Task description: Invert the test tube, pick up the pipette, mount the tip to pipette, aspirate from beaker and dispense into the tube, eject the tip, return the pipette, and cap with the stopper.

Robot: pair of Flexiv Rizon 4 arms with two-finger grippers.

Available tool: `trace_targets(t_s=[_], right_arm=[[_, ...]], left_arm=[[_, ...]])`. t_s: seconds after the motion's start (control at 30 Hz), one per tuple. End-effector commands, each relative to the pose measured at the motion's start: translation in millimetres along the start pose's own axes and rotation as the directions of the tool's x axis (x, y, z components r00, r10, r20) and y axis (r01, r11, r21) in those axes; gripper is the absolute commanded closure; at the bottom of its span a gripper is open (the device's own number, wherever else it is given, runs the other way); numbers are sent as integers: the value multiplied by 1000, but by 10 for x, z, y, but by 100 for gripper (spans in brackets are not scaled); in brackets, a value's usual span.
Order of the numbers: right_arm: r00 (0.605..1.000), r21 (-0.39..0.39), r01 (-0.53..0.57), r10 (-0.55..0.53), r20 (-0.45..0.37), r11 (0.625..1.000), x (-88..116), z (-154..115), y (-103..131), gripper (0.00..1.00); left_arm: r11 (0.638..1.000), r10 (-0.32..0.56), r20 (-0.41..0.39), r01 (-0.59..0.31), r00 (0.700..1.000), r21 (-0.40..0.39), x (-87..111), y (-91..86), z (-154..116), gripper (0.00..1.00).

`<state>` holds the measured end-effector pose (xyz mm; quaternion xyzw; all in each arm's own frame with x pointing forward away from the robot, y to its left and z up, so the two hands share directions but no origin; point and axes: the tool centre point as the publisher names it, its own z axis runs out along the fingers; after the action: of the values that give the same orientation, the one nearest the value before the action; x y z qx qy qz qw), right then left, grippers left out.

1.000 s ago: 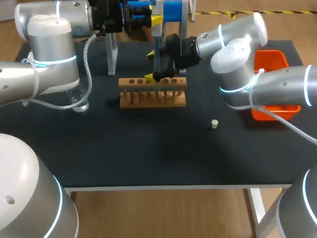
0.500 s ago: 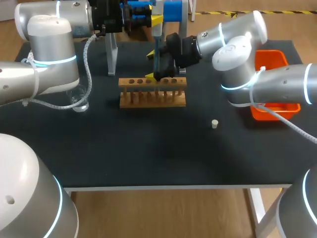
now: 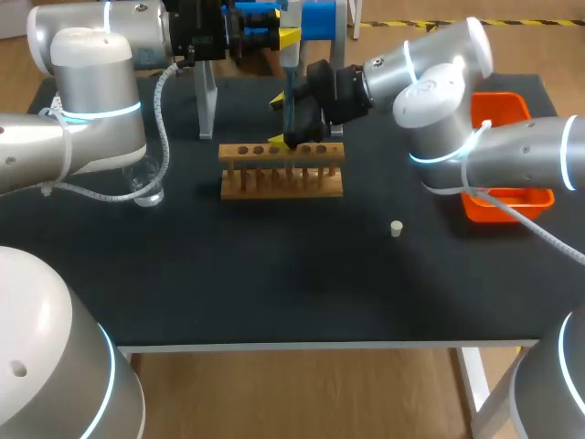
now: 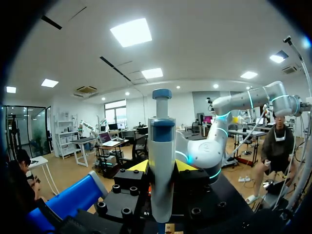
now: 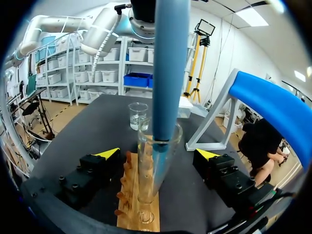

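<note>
Looked to be mid-dispense, with the pipette (image 4: 161, 146) lowered into the tube (image 5: 145, 165).
Clamped the pipette upright in the left end effector (image 4: 162, 168). Spread the right end effector (image 5: 157, 153) wide to either side of the tube without touching it. Had the tube standing in the rack (image 3: 281, 174) at mid-bench. Probably called next for emptying the pipette, then lifting it straight up clear of the rim before ejecting the tip. Left the stopper (image 3: 396, 229) well apart.

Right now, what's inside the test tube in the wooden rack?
The lower end of the blue pipette reaches down into the clear test tube. Whether it holds any liquid I cannot tell, because its foot is sunk in the rack.
</note>
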<state>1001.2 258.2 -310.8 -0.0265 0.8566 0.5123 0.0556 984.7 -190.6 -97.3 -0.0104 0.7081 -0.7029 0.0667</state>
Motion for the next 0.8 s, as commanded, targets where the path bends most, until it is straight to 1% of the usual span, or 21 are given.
trace_targets(t_s=[0.03, 0.8], right_arm=[[1000, 1, 3, -3, -12, 1000, -26, 4, 6, 0], [1000, -4, 11, -11, -5, 1000, -18, -8, 17, 0]], left_arm=[[1000, 0, -1, 0, 1000, -2, 0, -8, -4, 100], [1000, 1, -1, -1, 1000, -3, 0, -19, -4, 100]])
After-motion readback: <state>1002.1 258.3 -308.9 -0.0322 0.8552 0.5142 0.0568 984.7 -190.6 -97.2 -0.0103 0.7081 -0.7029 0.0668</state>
